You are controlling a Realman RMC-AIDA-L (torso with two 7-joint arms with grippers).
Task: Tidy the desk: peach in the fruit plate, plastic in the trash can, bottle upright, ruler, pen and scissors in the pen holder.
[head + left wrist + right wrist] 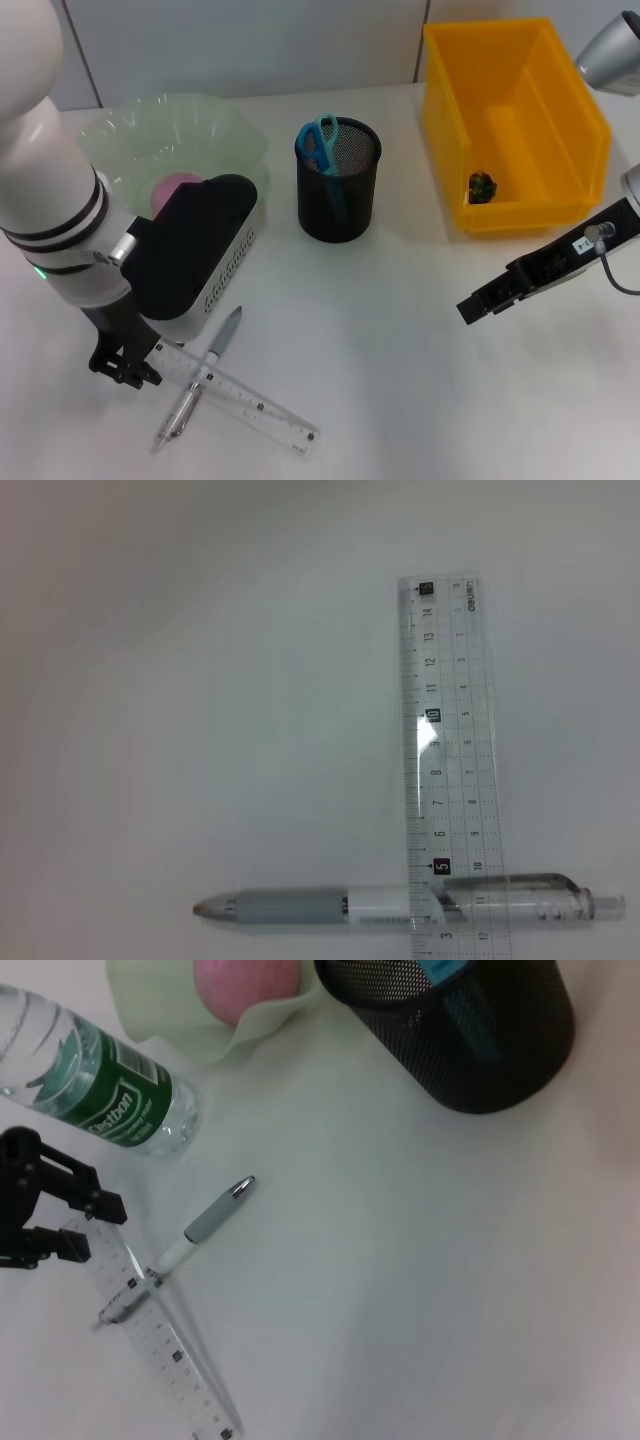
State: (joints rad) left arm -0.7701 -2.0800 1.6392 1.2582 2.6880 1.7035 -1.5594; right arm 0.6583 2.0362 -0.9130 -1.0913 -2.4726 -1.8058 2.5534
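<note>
As it sits low — left hand part-open at ruler end | gripping it.

1. You're looking at an office-style desk: a plain white tabletop against pale wall panels.
2. You see a black mesh pen holder, a clear plastic ruler and a grey-gripped pen.

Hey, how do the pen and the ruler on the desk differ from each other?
The pen is a rounded barrel with a grey grip and metal tip; the ruler is a flat clear strip printed with numbers. The ruler is the longer of the two. They cross at an angle, forming an X. The pen lies flat on the white desk and the ruler's end is in the left claw, neither yet in the pen holder.
</note>
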